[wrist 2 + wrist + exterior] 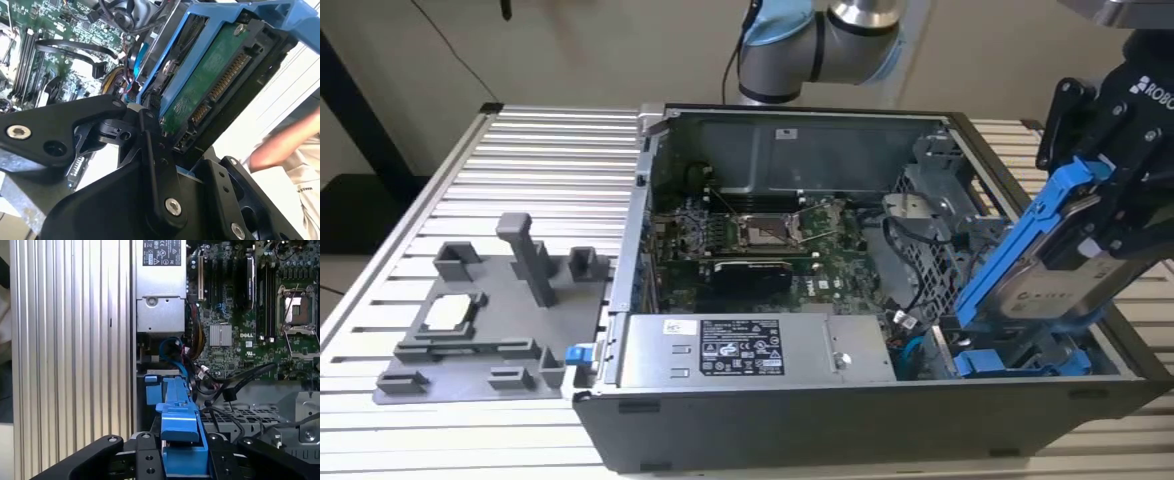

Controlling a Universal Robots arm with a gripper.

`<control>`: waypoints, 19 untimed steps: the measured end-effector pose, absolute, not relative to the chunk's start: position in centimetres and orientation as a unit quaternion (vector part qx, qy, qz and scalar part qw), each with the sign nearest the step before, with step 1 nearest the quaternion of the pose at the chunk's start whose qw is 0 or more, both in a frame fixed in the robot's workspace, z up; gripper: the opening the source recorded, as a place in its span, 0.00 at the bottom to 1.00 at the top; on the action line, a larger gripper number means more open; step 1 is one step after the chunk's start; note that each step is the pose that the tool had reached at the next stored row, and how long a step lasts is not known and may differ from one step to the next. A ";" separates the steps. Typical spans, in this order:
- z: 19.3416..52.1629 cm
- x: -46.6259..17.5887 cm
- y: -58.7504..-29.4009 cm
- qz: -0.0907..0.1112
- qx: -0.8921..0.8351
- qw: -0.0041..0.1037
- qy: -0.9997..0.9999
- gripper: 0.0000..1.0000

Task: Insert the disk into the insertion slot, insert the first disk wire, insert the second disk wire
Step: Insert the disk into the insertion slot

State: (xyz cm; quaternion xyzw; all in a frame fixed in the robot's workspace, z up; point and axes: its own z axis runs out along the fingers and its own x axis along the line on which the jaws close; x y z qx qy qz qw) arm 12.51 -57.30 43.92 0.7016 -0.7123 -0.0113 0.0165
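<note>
Exterior view: claw clamped on the disk, which is tilted over the blue bay of the computer case.
Second wrist view: disk's connector end bare; black cables close by.
First wrist view: risk is that a tilted entry jams at the bay or snags the cables.

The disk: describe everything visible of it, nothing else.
The disk is a flat silver-grey drive with a white label, clipped in a bright blue plastic carrier. Its underside shows a green circuit board with connector pins. The pincer grips it, tilted steeply on edge, its lower end reaching into the open computer case at the exterior view's right.
</note>
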 end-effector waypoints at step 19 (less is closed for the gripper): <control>40.5 12.8 -57.3 -0.011 0.705 0.017 -0.709 0.33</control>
